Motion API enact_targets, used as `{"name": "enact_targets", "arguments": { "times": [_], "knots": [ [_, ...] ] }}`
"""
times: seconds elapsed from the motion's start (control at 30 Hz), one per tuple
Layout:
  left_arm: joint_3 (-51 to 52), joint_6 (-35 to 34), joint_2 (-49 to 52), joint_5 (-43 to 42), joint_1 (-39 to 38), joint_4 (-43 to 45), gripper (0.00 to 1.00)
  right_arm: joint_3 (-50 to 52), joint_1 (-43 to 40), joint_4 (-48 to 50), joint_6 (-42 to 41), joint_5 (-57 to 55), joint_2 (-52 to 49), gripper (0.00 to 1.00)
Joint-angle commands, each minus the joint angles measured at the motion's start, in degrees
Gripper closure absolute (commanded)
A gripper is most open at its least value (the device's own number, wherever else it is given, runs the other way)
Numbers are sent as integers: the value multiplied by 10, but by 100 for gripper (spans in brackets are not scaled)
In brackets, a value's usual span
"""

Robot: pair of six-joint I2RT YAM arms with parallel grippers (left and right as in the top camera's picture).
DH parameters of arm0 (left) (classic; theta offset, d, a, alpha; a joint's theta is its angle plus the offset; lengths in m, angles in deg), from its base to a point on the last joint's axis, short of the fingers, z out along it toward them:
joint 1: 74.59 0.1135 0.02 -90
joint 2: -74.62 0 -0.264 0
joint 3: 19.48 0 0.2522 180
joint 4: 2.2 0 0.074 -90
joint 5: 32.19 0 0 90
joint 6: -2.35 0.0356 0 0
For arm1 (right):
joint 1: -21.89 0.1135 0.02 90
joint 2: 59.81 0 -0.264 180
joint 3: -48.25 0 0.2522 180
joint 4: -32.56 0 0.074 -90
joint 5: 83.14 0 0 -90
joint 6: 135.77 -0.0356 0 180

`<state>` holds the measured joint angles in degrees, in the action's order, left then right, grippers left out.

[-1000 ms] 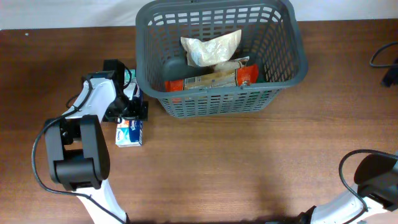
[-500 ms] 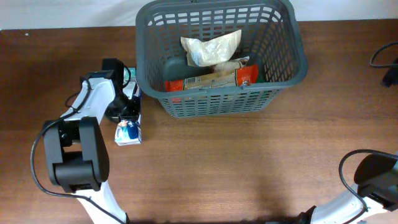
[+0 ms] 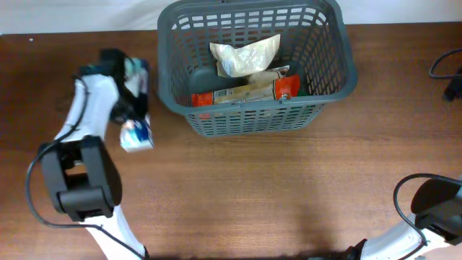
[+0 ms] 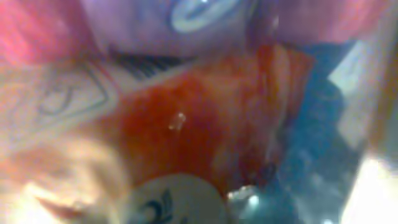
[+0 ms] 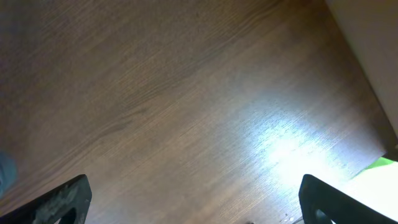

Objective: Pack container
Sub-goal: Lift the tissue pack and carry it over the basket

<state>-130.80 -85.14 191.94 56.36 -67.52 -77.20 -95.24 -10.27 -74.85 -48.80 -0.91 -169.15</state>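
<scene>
Container (image 3: pixel 253 121) upright at far middle of bench (image 3: pixel 274 188), dark grey, lattice-sided, thick-rimmed. Inside: crinkled whitish bag (image 3: pixel 245 56) propped toward back, red-orange packet (image 3: pixel 278 88) lying along near wall, left end empty.

Left claw (image 3: pixel 134 114) just beside container's near-left corner, contact with wall not clear. Pressed together on small blue-and-white packet (image 3: pixel 136 136), packet tilted and hanging from claw tips toward near side. Left wrist view filled edge to edge by same packet (image 4: pixel 205 124), badly blurred: red-orange patch at centre, purple above, blue at right, print unreadable.

Right claw (image 5: pixel 205 202) spread wide, dark fingertips at both lower corners of right wrist view, only brown wood grain between them, bright glare patch on wood at right. Right arm (image 3: pixel 433 209) at near-right corner of bench, well apart from container.
</scene>
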Motion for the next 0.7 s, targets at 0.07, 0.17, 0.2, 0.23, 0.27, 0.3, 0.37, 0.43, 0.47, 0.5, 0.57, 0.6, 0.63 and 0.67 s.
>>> {"name": "enact_targets", "arguments": {
  "times": [0.07,0.17,0.2,0.23,0.27,0.3,0.37,0.43,0.47,0.5,0.57,0.6,0.63,0.67],
  "knots": [
    [-178,-49,-58,-5,82,-25,98,2,-2,0,-5,3,2,1],
    [-268,-49,-92,-83,104,-24,98,2,-2,0,-5,3,2,1],
    [-300,-48,-105,-122,106,-20,98,2,-2,0,-5,3,2,1],
    [-324,-47,-115,-155,106,-14,98,2,-2,0,-5,3,2,1],
    [-351,-39,-127,-196,102,-5,98,2,-2,0,-5,3,2,1],
    [-373,-28,-137,-237,96,7,98,2,-2,0,-5,3,2,1],
    [-407,-11,-155,-309,75,28,98,2,-2,0,-5,3,2,1],
    [-426,5,-171,-376,45,52,98,2,-2,0,-5,3,2,1],
    [-429,19,-178,-409,25,65,98,2,-2,0,-5,3,2,1],
    [-430,41,-183,-437,3,75,98,2,-2,0,-5,3,2,1],
    [-430,103,-186,-470,-49,78,98,2,-2,0,-5,3,2,1],
    [-429,133,-185,-472,-74,71,98,2,-2,0,-5,3,2,1],
    [-427,162,-181,-472,-93,63,98,2,-2,0,-5,3,2,1],
    [-427,202,-178,-472,-113,49,98,2,-2,0,-5,3,2,1]
  ]
}}
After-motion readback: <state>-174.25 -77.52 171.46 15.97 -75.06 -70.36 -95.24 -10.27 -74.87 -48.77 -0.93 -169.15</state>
